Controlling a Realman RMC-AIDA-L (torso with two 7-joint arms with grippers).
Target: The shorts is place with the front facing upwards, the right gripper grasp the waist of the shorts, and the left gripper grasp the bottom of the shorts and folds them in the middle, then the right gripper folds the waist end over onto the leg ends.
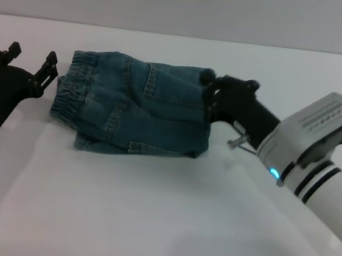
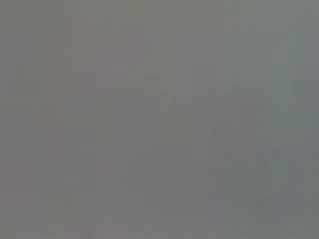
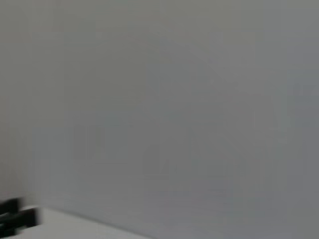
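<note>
Right gripper (image 1: 207, 94) nearest, fingers shut in the air near shorts' (image 1: 133, 106) right-side fold. Shorts lying folded mid-tabletop (image 1: 149, 217), waist (image 1: 71, 87) leftward. Left gripper (image 1: 28, 61) hovering beside waist, fingers spread, holding nothing.

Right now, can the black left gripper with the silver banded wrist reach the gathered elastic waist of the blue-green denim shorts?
Probably yes. The left gripper is open beside the waist of the shorts, with nothing between them.
</note>
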